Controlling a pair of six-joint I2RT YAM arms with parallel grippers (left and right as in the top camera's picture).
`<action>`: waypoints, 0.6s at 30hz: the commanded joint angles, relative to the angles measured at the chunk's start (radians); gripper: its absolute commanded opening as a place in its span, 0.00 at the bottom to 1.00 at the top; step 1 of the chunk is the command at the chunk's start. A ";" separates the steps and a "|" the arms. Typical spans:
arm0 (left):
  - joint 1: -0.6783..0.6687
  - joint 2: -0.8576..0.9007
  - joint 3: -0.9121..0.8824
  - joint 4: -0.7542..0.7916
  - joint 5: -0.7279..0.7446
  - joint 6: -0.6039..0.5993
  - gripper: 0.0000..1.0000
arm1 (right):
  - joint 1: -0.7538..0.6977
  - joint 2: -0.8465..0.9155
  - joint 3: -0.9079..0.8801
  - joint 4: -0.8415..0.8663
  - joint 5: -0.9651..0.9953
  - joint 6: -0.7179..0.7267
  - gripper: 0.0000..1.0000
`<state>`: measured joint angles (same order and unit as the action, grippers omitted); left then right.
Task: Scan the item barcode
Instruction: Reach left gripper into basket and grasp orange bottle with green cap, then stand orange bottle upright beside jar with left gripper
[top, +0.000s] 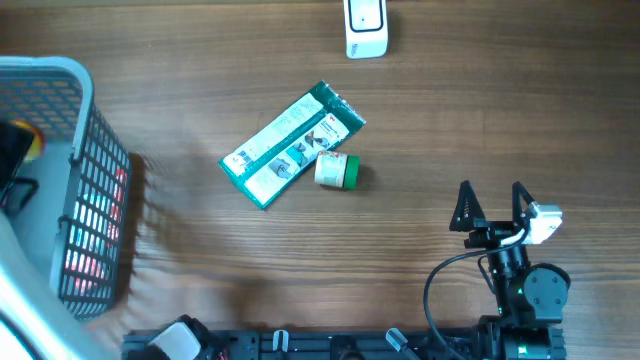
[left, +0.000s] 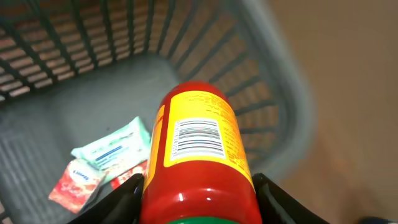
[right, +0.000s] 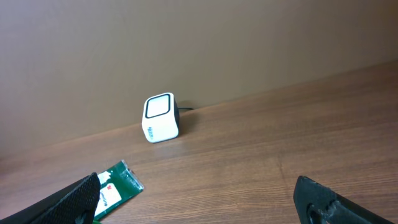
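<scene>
A red bottle (left: 199, 155) with a yellow label and a barcode facing the left wrist camera sits between the fingers of my left gripper (left: 198, 190). Both black fingers press its sides, and it hangs above the inside of the grey basket (left: 273, 93). In the overhead view that arm reaches into the basket (top: 95, 170) at the far left. The white scanner (top: 366, 28) stands at the table's far edge, also in the right wrist view (right: 161, 117). My right gripper (top: 492, 205) is open and holds nothing near the front right.
A green packet (top: 292, 145) lies mid-table with a small white jar with a green cap (top: 337, 171) touching it. On the basket floor lie a mint wipes pack (left: 115, 148) and a red sachet (left: 74, 180).
</scene>
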<state>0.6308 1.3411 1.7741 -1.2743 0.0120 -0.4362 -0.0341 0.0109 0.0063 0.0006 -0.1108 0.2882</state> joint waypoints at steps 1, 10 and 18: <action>-0.066 -0.156 0.016 0.057 0.152 -0.047 0.53 | 0.003 -0.007 -0.001 0.005 0.000 -0.011 1.00; -0.708 -0.151 0.016 0.116 0.230 -0.122 0.53 | 0.003 -0.007 -0.001 0.005 0.000 -0.011 1.00; -1.192 0.307 0.016 0.204 0.128 -0.012 0.53 | 0.003 -0.007 -0.001 0.005 0.000 -0.011 1.00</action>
<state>-0.4690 1.5383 1.7775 -1.1233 0.1719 -0.5159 -0.0341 0.0109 0.0063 0.0006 -0.1108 0.2886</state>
